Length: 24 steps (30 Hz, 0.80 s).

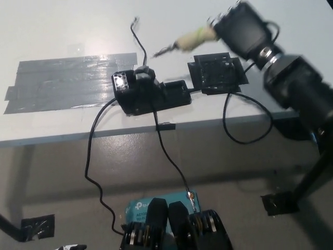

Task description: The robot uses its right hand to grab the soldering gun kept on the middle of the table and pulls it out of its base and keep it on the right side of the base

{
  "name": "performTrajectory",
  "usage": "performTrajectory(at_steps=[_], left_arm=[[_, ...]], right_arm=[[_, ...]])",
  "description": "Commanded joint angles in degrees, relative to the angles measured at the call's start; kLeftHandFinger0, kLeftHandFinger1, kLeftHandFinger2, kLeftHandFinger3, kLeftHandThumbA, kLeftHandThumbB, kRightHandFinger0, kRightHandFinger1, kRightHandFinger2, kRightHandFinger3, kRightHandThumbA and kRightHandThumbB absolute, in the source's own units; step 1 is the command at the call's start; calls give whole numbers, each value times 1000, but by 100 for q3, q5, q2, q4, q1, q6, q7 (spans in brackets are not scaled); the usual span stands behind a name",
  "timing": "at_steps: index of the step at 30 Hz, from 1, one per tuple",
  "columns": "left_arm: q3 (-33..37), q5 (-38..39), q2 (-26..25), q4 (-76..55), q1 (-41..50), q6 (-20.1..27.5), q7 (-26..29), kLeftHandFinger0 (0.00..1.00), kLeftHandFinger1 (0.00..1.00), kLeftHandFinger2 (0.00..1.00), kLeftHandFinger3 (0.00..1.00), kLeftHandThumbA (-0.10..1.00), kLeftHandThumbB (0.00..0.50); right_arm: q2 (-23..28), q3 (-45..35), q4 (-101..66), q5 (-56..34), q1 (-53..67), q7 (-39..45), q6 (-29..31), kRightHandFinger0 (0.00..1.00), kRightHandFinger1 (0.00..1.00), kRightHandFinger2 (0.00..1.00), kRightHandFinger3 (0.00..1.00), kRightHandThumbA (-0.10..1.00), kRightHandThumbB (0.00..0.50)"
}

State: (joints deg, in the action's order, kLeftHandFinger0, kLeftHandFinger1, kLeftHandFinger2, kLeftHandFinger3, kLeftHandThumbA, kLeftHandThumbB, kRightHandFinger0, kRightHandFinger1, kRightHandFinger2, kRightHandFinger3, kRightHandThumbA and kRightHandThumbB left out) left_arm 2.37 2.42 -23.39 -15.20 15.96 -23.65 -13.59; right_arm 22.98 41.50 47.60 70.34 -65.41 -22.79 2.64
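Note:
My black right hand (243, 30) is at the upper right, blurred by motion and shut on the soldering gun (193, 37) at its pale yellowish grip. The gun hangs in the air above the table, clear of its base, with its metal tip (157, 51) pointing left and slightly down. The black base (150, 94) stands in the middle of the white table (62, 31), below and left of the gun. The black fingers of my left hand (69, 247) show at the bottom edge.
A black square pad (217, 74) lies just right of the base, under the hand. A grey tape patch (62, 83) covers the table to the left. Black cables (93, 156) hang over the table's front edge (208, 121). A teal box (139, 208) sits on the floor.

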Motion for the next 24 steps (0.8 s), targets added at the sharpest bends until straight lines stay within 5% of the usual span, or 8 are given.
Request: performTrajectory(at_steps=[1,7,11,13,15,19,20,24], left_arm=[[-2,-98,-191,-106,30,33,-110,314,354,431,766,755,252],[-37,-80,-188,-63,32,38,-114,282,340,441,773,759,268],[-47,-96,-188,-72,26,27,-101,273,335,439,776,762,268],[-18,-114,-198,-60,21,112,-123,259,320,405,765,755,250],[-24,-99,-178,-58,24,113,-118,248,314,402,761,744,263],[-24,-109,-183,-73,22,120,-119,271,323,397,765,751,269],[-29,-116,-179,-126,31,74,-106,274,324,398,758,747,264],[-16,-141,-190,-105,-14,52,-107,284,333,405,754,738,251]], right_arm=[[137,-163,71,-103,-554,-534,147,0,0,74,319,-100,280],[237,-446,-42,-271,-499,-485,67,0,0,0,213,-100,157],[193,-635,15,-413,-378,-403,-10,0,0,0,241,-100,151],[138,-792,-368,-397,-66,860,-788,0,0,8,215,82,25],[65,-953,-540,-540,124,1348,-1039,0,38,123,293,-65,161],[-23,-986,-735,-437,373,2083,-1533,0,81,202,289,-69,103],[-49,-940,-737,-324,424,2274,-1672,0,92,221,292,12,15],[-215,-1047,-783,-490,731,2800,-1954,0,73,237,224,-34,32]])
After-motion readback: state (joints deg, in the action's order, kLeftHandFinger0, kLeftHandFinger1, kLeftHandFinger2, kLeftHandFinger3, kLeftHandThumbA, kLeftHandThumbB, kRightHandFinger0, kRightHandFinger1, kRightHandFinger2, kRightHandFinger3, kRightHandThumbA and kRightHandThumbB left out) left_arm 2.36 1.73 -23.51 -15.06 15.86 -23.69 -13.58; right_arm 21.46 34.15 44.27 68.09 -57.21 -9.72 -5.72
